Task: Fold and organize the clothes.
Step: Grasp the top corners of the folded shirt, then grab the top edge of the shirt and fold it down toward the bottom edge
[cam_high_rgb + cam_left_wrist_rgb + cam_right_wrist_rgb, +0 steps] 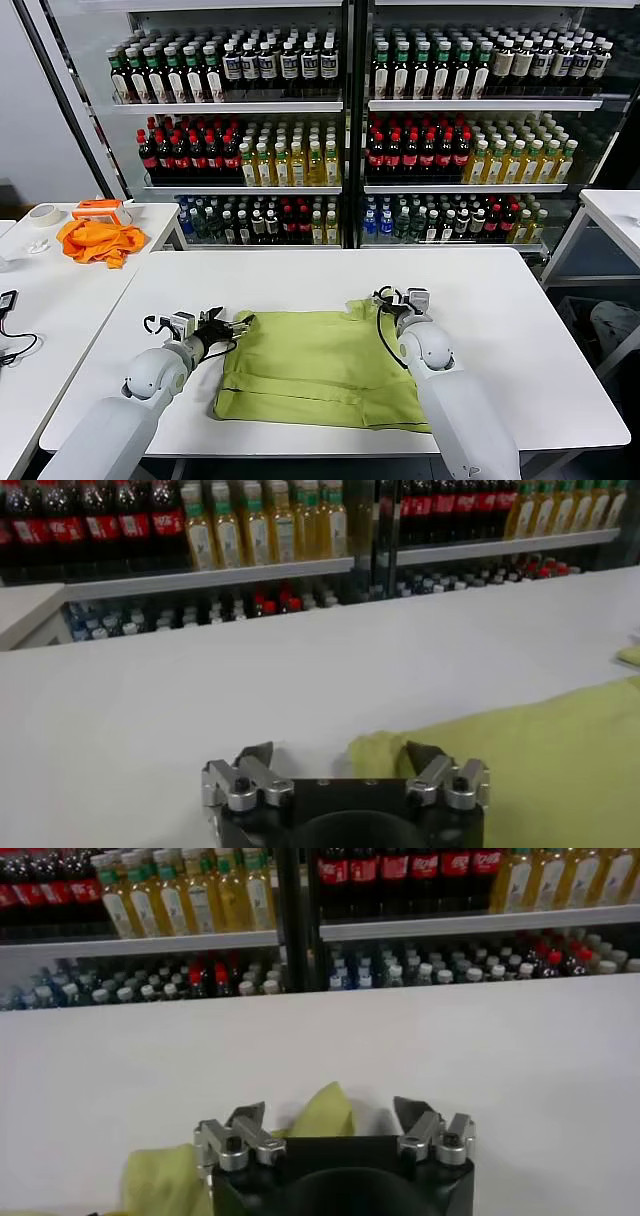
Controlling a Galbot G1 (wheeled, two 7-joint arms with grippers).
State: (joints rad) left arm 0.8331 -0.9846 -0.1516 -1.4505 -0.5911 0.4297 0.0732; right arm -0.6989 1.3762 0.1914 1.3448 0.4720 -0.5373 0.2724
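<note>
The lime T-shirt [320, 365] lies flat on the white table [500, 300], partly folded, with no print showing. My left gripper [228, 325] is open at the shirt's far left corner. In the left wrist view the gripper [340, 756] has a bunched corner of the shirt [375, 748] between its jaws, close to one finger [428, 760]. My right gripper [386, 301] is open at the shirt's far right corner. In the right wrist view the gripper [329, 1116] has a raised tip of the shirt [325, 1110] between its spread fingers [247, 1118].
A bright orange garment [98, 241], a tape roll [42, 213] and an orange-white object [100, 208] lie on the side table at the left. Glass-door coolers full of bottles [340, 120] stand behind the table. Another white table [615, 215] is at the right.
</note>
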